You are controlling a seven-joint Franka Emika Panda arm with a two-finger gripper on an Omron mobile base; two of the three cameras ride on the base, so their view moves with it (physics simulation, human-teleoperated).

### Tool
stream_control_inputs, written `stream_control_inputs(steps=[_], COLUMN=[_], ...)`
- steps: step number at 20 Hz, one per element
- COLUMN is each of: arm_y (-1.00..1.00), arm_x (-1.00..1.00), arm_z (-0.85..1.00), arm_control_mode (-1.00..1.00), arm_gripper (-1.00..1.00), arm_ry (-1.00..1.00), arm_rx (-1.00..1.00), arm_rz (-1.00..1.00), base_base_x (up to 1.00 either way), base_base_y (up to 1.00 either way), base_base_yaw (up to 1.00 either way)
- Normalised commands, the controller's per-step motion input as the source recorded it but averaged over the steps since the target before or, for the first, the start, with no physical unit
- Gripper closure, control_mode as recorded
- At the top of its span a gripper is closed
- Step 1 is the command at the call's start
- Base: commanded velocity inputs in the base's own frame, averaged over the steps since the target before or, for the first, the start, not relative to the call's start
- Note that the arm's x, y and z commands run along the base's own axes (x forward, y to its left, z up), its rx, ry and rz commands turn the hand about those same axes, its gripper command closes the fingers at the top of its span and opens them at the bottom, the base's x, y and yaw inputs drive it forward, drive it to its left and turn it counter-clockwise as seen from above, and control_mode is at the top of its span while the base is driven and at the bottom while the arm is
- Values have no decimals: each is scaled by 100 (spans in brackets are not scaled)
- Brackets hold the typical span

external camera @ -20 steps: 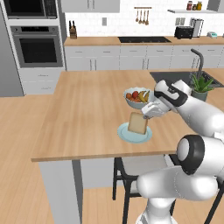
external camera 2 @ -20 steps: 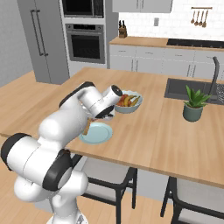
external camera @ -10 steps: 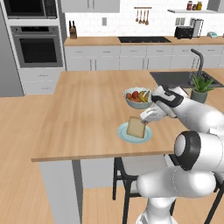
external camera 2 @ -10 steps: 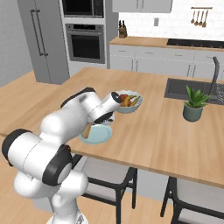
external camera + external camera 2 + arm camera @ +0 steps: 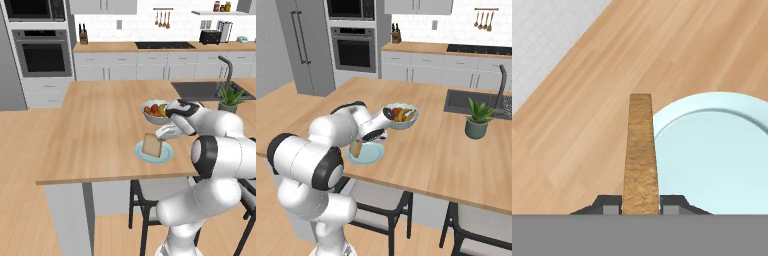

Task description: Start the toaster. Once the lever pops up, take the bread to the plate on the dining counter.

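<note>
The bread (image 5: pixel 151 145), clamped edgewise in the jaws over the plate (image 5: pixel 154 152) near the bench's front edge, could topple off if released upright.

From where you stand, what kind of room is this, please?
A home kitchen, it seems: a built-in oven and a black hob on the wall counter, and a sink with a tap set in the wooden dining counter.
</note>
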Motion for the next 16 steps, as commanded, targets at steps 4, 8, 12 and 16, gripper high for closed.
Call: stream_control_inputs(steps=[4,8,12,16], arm_y=[-7,-1,-3,-2], arm_x=[5,0,12,17], arm_z=[-20,-13,-3,-13], arm_control_mode=[-100,-100,-100,-100], arm_gripper=[100,100,100,100], arm_ry=[0,-2,-4,-5], arm_rx=[0,0,0,0], arm_rz=[0,0,0,0], base_base_x=[0,0,0,0], base_base_y=[0,0,0,0], base_base_yaw=[0,0,0,0])
